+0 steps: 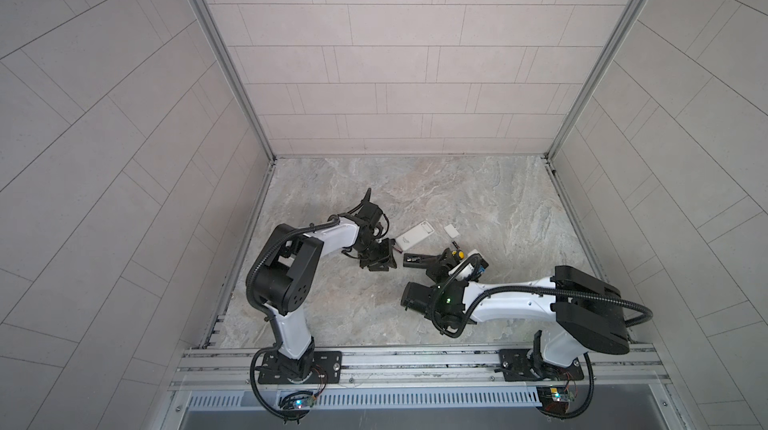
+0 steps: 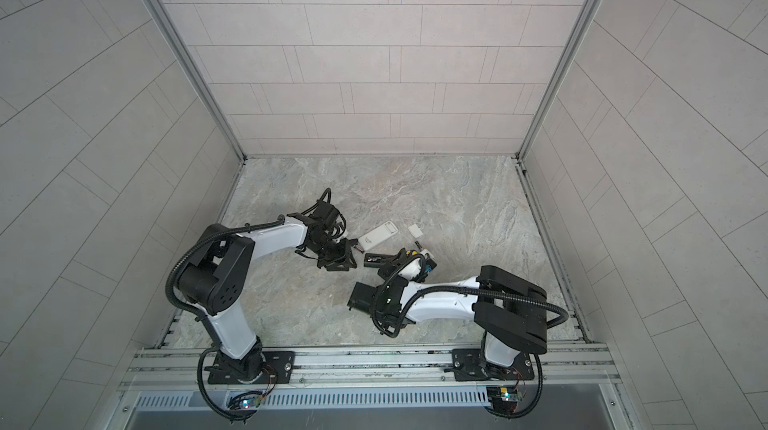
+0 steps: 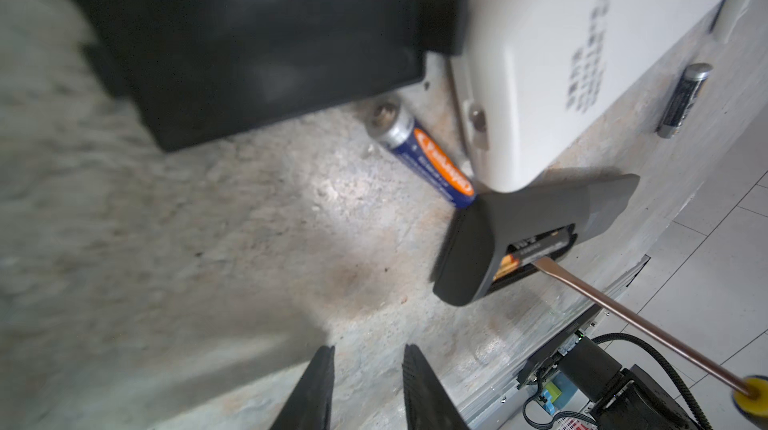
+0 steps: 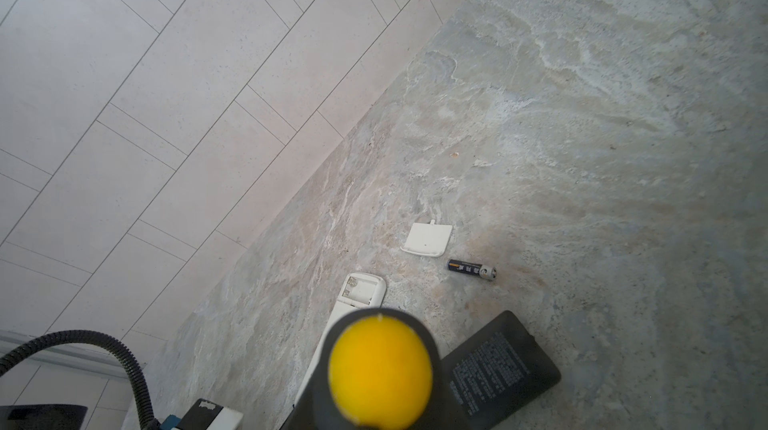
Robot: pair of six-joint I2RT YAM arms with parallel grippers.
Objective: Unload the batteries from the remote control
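The black remote control (image 3: 532,216) lies back up with its compartment open, and a battery (image 3: 521,253) still sits inside. The tip of the screwdriver (image 3: 640,322) rests in that compartment. My right gripper (image 1: 444,262) is shut on the screwdriver's handle, whose yellow end (image 4: 380,370) hides the fingers in the right wrist view. A blue-and-orange battery (image 3: 419,158) lies loose beside the white remote control (image 3: 582,54), whose compartment (image 4: 361,289) is empty. Another loose battery (image 4: 471,269) lies beyond the white remote. My left gripper (image 3: 369,349) is open over bare table, left of the black remote (image 1: 417,259).
A white battery cover (image 4: 428,239) lies on the marbled table (image 1: 478,199) behind the remotes. A blurred black shape (image 3: 249,33) fills the upper left part of the left wrist view. Tiled walls enclose the table on three sides, with a metal rail (image 1: 415,359) at the front.
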